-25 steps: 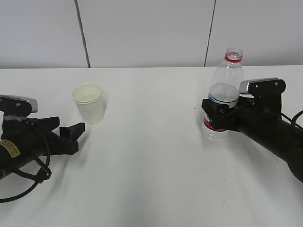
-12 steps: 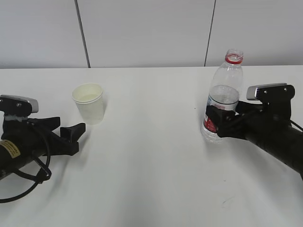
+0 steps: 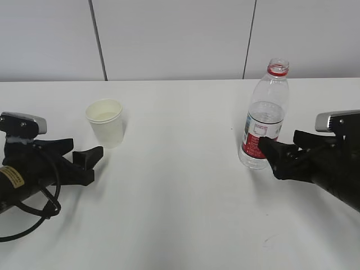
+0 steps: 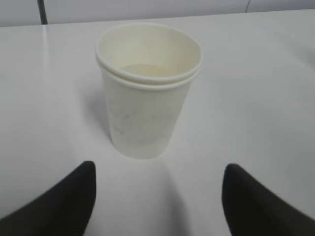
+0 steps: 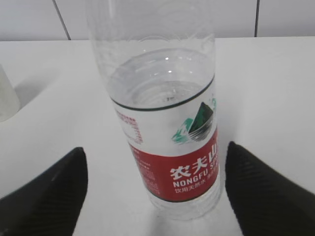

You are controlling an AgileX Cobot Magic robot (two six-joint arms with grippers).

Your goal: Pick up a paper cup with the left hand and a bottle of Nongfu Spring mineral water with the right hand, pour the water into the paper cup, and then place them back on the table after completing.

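The right hand [image 3: 275, 153] has backed off the clear uncapped red-labelled plastic water bottle [image 3: 263, 121], jaws open and empty like the left hand's [image 3: 84, 160], so the standing bottle and the white paper cup [image 3: 106, 122] look set down.

This looks like a robot lab or test room rather than a home or shop. A large plain white table [image 3: 180, 185] fills the scene up to its far edge, and behind that edge stands a bare wall of pale grey panels [image 3: 169, 39] split by dark vertical seams. Two black robot arms lie at the table's left and right edges, the left one [image 3: 34, 169] trailing loose black cables [image 3: 34, 216]. Nothing domestic, decorative or commercial shows apart from the branded water bottle and the paper cup
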